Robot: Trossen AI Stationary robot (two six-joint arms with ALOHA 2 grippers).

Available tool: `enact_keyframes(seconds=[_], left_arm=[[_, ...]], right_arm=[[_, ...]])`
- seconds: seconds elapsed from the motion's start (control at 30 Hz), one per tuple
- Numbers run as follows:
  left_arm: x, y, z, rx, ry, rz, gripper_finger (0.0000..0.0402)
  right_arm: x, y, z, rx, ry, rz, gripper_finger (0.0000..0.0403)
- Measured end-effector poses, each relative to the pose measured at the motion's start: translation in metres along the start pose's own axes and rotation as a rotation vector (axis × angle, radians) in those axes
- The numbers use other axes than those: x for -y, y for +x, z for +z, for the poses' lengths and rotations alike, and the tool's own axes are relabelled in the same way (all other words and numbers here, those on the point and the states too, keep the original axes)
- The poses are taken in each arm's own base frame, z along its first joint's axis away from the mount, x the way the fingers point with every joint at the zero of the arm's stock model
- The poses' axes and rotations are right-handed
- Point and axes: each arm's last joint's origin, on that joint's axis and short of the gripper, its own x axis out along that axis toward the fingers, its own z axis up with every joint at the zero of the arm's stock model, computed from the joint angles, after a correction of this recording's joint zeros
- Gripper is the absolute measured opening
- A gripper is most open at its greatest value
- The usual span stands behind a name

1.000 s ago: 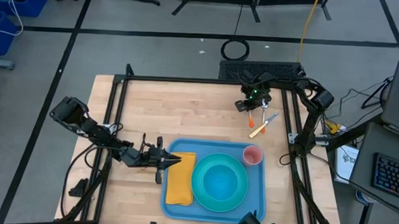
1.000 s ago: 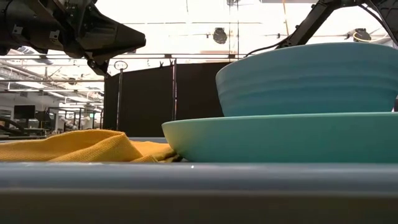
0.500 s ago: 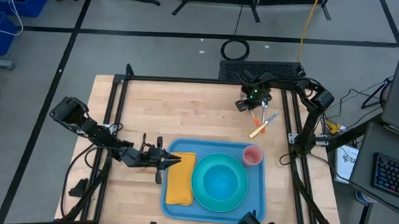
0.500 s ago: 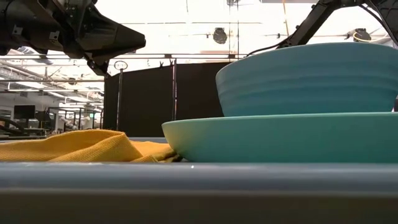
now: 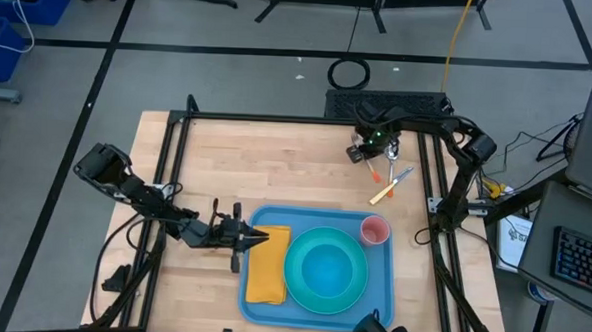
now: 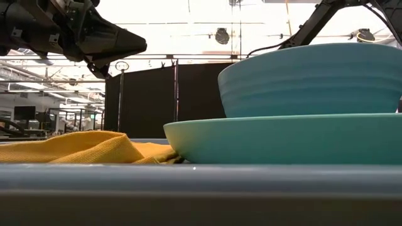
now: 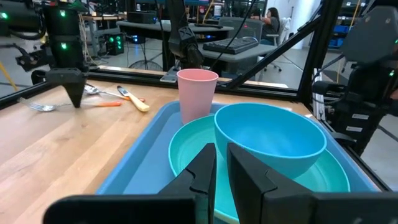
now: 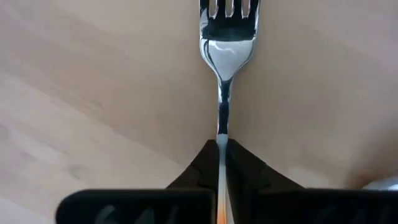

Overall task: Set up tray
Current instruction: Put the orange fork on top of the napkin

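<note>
The blue tray [image 5: 319,218] lies at the table's near middle. On it are a yellow cloth [image 5: 267,268], a teal plate [image 5: 299,283] with a blue bowl [image 5: 329,268] on it, and a pink cup [image 5: 374,230] standing upright. My left gripper [image 5: 264,239] hovers level over the tray's left rim and the cloth, fingers nearly together with nothing between them [image 7: 221,163]. At the far right my right gripper [image 5: 369,157] points down, shut on a fork [image 8: 226,37] with an orange handle [image 7: 109,104]. My right gripper pinches the fork's thin neck [image 8: 221,134], between the tines and the orange handle, between its two fingers. The fingers come from above, pointing down, and stand across the fork. The fork lies flat on the table [image 7: 36,107].
A yellow-handled utensil [image 5: 383,193] and a spoon [image 5: 404,175] lie on the wood just right of the fork. Black frame rails [image 5: 278,119] run along the table's edges. Bare wood [image 5: 266,165] spans the far left and middle.
My right gripper has drawn its fingers together on the fork's neck and has shifted slightly toward the table's left edge. The fork stays on the table.
</note>
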Motion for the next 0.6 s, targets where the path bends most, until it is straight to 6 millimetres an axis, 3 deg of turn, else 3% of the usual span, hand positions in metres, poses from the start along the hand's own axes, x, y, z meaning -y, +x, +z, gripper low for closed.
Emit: enact_keyframes(seconds=[0.33, 0.6], left_arm=[[0.003, -0.002, -0.001, -0.009, 0.010, -0.010, 0.0042], [0.002, -0.002, -0.002, -0.011, 0.012, 0.001, 0.0042]], right_arm=[[-0.017, -0.044, -0.005, 0.202, -0.060, 0.066, 0.0001], [-0.053, -0.083, -0.027, 0.364, -0.147, 0.136, 0.0001]])
